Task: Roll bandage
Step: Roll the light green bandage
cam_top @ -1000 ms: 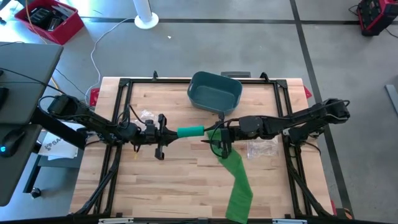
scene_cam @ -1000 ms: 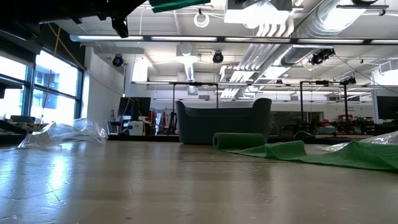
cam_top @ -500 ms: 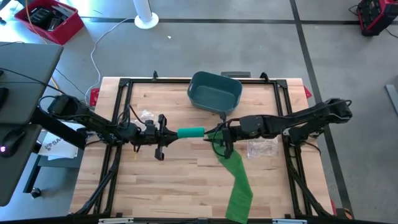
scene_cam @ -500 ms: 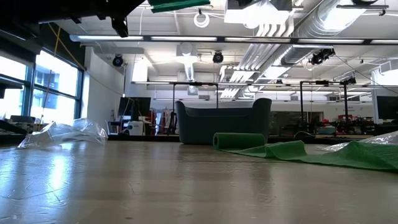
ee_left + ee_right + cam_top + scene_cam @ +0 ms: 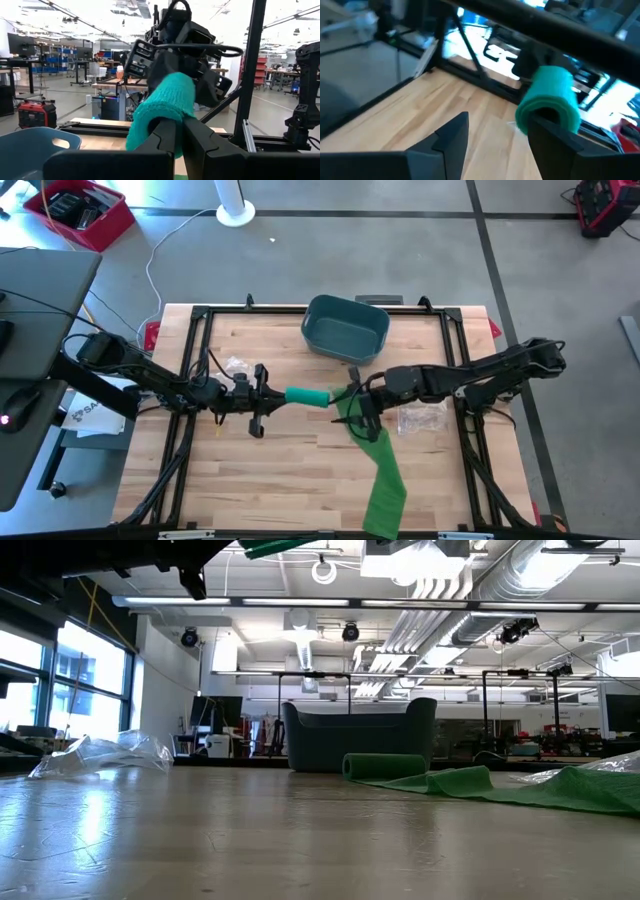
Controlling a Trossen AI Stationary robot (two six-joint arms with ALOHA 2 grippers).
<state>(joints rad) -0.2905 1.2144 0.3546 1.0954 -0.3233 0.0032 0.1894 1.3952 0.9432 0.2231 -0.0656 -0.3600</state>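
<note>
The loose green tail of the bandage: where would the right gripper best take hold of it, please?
Probably just beside the roll on the table, where the tail runs off it. The left gripper is shut on the far end of another roll. The right gripper, open beside it, could pinch the flat strip across its faces from its own side.

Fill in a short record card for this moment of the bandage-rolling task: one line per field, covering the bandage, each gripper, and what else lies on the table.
bandage roll: green roll held in the air above mid-table
loose tail: green strip trailing from the second roll to the table's near edge
left gripper: shut on one end of the roll
right gripper: open, at the roll's other end
tub: blue-grey tub at the far edge
plastic wrap: one clear piece by the left arm, another under the right arm
second roll: green roll lying in front of the tub
</note>
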